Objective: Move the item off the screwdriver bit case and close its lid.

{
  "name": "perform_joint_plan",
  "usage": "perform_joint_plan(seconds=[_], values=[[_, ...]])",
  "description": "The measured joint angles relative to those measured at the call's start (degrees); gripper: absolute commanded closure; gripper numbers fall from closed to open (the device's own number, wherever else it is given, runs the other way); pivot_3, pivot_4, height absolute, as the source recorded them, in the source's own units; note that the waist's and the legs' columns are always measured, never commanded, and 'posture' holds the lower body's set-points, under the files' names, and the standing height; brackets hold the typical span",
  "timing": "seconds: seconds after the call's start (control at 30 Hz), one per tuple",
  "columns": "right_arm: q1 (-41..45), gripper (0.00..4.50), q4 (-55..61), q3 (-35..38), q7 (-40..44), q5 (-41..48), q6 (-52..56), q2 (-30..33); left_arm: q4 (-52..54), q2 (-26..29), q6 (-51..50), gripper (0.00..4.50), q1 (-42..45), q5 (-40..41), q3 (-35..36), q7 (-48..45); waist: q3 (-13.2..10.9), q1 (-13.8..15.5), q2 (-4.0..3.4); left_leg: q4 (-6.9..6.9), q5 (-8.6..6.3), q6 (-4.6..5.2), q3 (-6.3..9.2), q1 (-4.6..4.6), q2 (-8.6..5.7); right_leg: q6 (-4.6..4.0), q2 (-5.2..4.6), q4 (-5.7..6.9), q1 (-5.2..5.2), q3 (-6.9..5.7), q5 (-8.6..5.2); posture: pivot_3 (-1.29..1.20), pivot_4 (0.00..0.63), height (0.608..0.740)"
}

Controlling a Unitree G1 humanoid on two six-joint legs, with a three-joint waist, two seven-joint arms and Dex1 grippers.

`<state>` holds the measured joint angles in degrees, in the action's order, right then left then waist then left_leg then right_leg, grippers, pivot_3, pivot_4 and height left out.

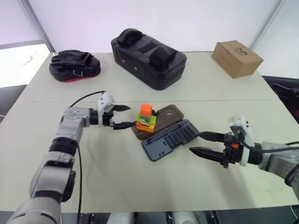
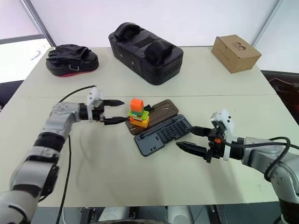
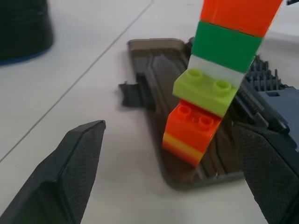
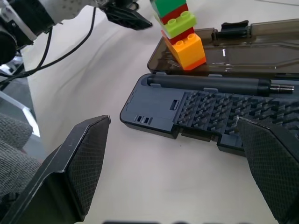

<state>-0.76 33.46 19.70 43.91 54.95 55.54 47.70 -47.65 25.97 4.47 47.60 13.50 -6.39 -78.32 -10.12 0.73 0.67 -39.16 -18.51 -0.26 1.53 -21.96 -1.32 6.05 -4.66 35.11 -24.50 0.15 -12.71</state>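
Nothing of the task is finished yet, judging by how things lie: the toy blocks (image 1: pixel 146 118) stand on the open lid (image 1: pixel 164 117), and the lid lies flat on the bench (image 1: pixel 117 177) beside its base. Nearest to the camera, the right hand (image 1: pixel 202 143) hovers with its fingers spread wide and empty, pointing at the near end of the bit case (image 1: pixel 169 138), close to it but not touching. In front of that hand the grey base holds rows of small bits and one long dark driver handle lying along its hinge side. Just beyond the base, the smoky-brown lid carries only the block stack, upright, at the end nearest the left hand (image 1: pixel 122 116). That hand is also wide and empty, level with the blocks, its fingertips just short of the stack on either side. What is left, as I read it: take the blocks, set them down on bare bench, then fold the lid over the bits. Well past both hands sit a large black bag (image 1: pixel 147 57), a smaller black pouch (image 1: pixel 74 65) and a cardboard box (image 1: pixel 237 58).
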Motion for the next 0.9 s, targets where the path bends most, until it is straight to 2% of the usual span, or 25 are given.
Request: perform_joint_plan(seconds=[0.3,0.57,0.67,0.83,0.9], values=[[-4.4,0.03,3.7,3.8,-4.6,3.3,0.4,0.1,-9.0,-3.8,5.7,0.05,3.8,-3.4,-0.9,-5.0,0.0,-0.1,0.02,-0.03,0.00,0.01,0.04,-0.03,0.01,0.01,0.00,0.02,-0.01,-0.04,0.00,0.00,0.150,0.740],[-4.8,0.03,3.7,3.9,-6.3,4.2,0.3,0.2,-13.2,-5.5,8.5,0.05,4.3,-5.5,-0.8,-4.8,0.0,0.0,0.02,-0.07,0.01,0.01,0.08,-0.06,0.02,0.01,-0.01,0.06,-0.01,-0.06,0.01,0.00,0.150,0.740],[-4.7,0.00,3.7,3.9,-6.5,4.4,0.2,0.4,-13.8,-6.1,9.1,0.84,4.7,-5.9,-0.7,-4.3,0.0,0.0,0.02,-0.07,0.01,0.01,0.08,-0.06,0.01,0.02,-0.02,0.07,-0.01,-0.06,0.01,0.00,0.150,0.740],[-4.7,0.00,3.5,3.9,-6.7,4.4,-0.2,0.6,-15.1,-7.0,10.1,3.21,4.9,-6.6,-0.5,-3.5,0.0,0.0,0.03,-0.08,0.01,0.01,0.08,-0.06,-0.01,0.02,-0.01,0.09,-0.01,-0.08,0.01,0.00,0.150,0.740],[-4.7,0.00,3.5,3.9,-7.0,4.4,-0.6,0.6,-15.1,-7.1,10.2,3.20,5.0,-6.7,-0.5,-3.5,0.0,0.0,0.03,-0.08,0.01,0.01,0.08,-0.05,0.00,0.02,-0.01,0.10,-0.01,-0.08,0.01,0.00,0.150,0.740]])
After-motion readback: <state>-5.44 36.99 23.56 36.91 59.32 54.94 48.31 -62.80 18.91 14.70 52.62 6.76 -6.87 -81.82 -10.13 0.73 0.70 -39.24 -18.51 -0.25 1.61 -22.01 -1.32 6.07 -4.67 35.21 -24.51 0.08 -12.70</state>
